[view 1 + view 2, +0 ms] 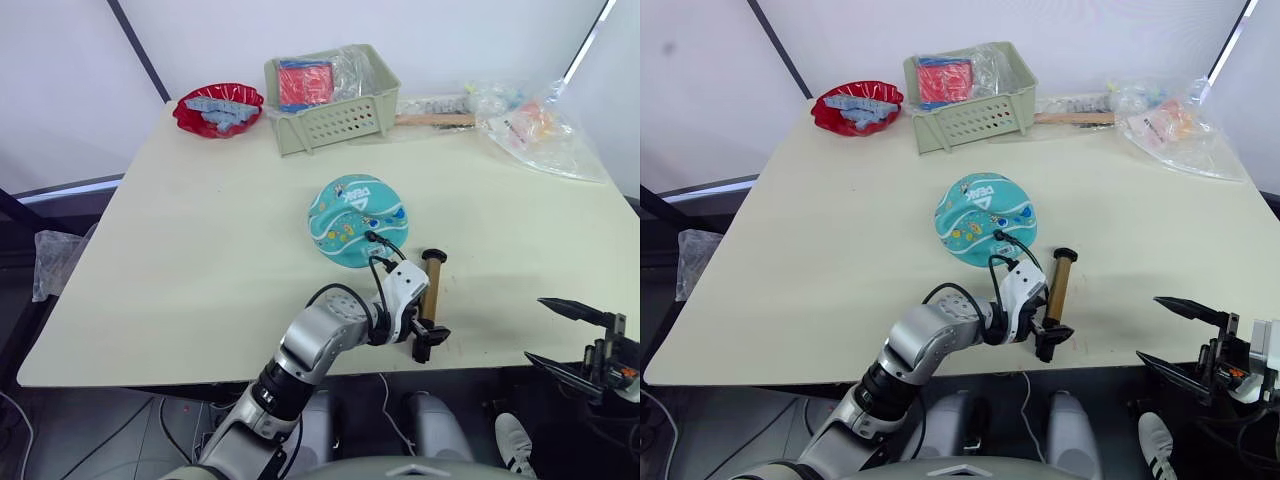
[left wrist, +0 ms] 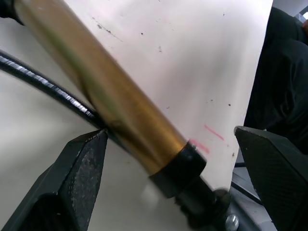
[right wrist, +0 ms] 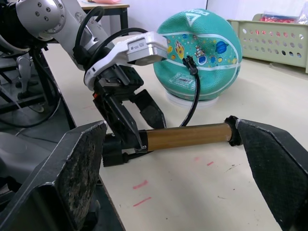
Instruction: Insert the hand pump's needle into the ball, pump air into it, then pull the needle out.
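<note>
The teal ball (image 1: 357,220) rests mid-table on a small white ring. The hand pump (image 1: 431,288) lies on the table just near-right of it, gold barrel pointing away from me, black handle at the near end. Its black hose (image 3: 195,96) curves up to the ball's side; the needle is hidden where the hose tip (image 3: 189,62) meets the ball. My left gripper (image 1: 424,338) is open, its fingers (image 2: 77,178) straddling the barrel's near end. My right gripper (image 1: 570,338) hangs open off the table's front right edge, level with the pump.
A green basket (image 1: 330,100) with red packets, a red bowl (image 1: 218,108), a wooden-handled brush (image 1: 435,120) and plastic bags (image 1: 535,125) line the far edge. The table's front edge (image 1: 500,355) runs just this side of the pump's handle.
</note>
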`<state>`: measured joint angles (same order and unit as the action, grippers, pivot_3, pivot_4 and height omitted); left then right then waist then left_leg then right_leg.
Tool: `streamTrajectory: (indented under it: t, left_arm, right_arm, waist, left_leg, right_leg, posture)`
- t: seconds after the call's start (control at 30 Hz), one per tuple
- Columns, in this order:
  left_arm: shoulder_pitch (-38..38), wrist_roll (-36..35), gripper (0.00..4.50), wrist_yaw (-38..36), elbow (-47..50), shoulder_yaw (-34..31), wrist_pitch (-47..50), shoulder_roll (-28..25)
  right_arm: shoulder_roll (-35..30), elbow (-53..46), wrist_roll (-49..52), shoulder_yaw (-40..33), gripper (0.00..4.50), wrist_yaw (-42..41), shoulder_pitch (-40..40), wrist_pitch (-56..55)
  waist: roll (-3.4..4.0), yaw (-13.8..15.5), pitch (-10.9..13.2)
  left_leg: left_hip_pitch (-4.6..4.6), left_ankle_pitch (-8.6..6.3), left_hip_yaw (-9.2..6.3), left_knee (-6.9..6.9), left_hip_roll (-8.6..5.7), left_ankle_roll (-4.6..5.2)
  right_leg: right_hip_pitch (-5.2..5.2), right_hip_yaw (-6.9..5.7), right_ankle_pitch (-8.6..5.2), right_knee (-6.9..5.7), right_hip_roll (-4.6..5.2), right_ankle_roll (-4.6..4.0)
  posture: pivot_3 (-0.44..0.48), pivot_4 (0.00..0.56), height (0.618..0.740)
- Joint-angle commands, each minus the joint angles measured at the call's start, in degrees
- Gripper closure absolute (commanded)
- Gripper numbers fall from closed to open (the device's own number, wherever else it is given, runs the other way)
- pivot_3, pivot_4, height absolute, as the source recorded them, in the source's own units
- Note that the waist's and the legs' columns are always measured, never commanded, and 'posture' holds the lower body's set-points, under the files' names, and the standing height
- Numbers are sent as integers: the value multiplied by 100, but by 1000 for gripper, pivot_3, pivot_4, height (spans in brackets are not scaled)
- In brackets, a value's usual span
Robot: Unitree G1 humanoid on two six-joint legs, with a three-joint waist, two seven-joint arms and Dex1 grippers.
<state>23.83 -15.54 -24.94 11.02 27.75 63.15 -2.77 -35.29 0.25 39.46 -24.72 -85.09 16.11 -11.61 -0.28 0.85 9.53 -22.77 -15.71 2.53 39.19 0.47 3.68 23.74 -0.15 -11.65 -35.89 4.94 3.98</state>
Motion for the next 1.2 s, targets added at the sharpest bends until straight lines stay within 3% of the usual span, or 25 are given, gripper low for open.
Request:
streamTrajectory:
  t: [0.03, 0.27, 0.37, 0.43, 0.47, 0.53, 0.6, 0.8, 1.0, 1.2]
  left_arm:
    - [134, 70, 52, 145, -19, 118, 99, 112]
    - [240, 164, 52, 293, -269, 175, 232, 113]
    - [249, 218, 835, 320, -307, 225, 280, 56]
    - [233, 240, 1687, 329, -305, 233, 276, 40]
    - [226, 242, 1911, 334, -298, 228, 277, 36]
    - [216, 237, 2894, 333, -280, 214, 278, 13]
    - [198, 224, 3310, 321, -223, 182, 268, -39]
    - [115, 78, 3311, 26, 136, 155, 77, -365]
    - [-97, 109, 3311, -855, 745, 354, -1037, -1352]
    - [-499, 137, 3311, -1260, 864, 232, -2016, -1782]
  right_arm:
    - [-6, -152, 50, -20, 0, -44, 6, -73]
    - [-45, -106, 23, -37, 0, -70, 7, -91]
    - [-23, -92, -7, -30, 0, -60, -9, -112]
    - [-6, -75, -27, -20, 0, -59, -19, -134]
    - [3, -69, -34, -15, 0, -56, -23, -142]
    - [19, -53, -54, 1, 0, -53, -36, -162]
    - [35, -40, -71, 19, 0, -53, -49, -182]
    - [64, -25, -71, 71, 0, -25, -82, -214]
    - [188, -211, 13, 174, 0, 355, -216, 35]
    - [387, -570, 0, 302, 0, 1104, -308, 477]
  waist:
    - [1, -2, -1]
    - [1, 0, 0]
    - [1, 0, -1]
    - [1, 0, -1]
    - [1, 0, -1]
    - [1, 0, -1]
    - [1, 0, -1]
    - [3, -3, -2]
    - [6, -2, -3]
    - [7, 1, -3]
  left_leg:
    - [0, 0, 0, 0, -1, 0]
    - [-1, 0, -2, 2, -3, 0]
    - [-1, 0, -2, 2, -3, 0]
    - [-1, 0, -2, 2, -3, 0]
    - [-1, 0, -2, 2, -3, 0]
    - [-1, 0, -3, 2, -2, 0]
    - [-1, 0, -3, 3, -2, 0]
    - [-1, 0, -5, 2, -1, 0]
    - [0, 0, -5, 2, 3, -1]
    - [-2, 0, -1, 2, 2, -1]
  right_leg:
    - [-1, 0, 0, 0, 0, 0]
    - [-2, 0, 0, 1, 2, -1]
    - [-2, 0, 0, 1, 2, 0]
    - [-2, 0, 0, 1, 2, -1]
    - [-2, 0, 0, 1, 2, -1]
    - [-2, 0, 1, 0, 2, -1]
    - [-3, 0, 1, 0, 3, -1]
    - [-2, -1, 1, 0, 2, -2]
    - [-2, -2, 2, 0, 4, -6]
    - [-2, -2, 5, 2, 17, -9]
  posture:
    - [0, 150, 738]
    - [0, 150, 738]
    - [0, 150, 738]
    - [0, 150, 738]
    - [0, 150, 738]
    - [0, 150, 738]
    - [0, 150, 738]
    - [0, 150, 738]
    - [0, 150, 738]
    - [0, 150, 738]
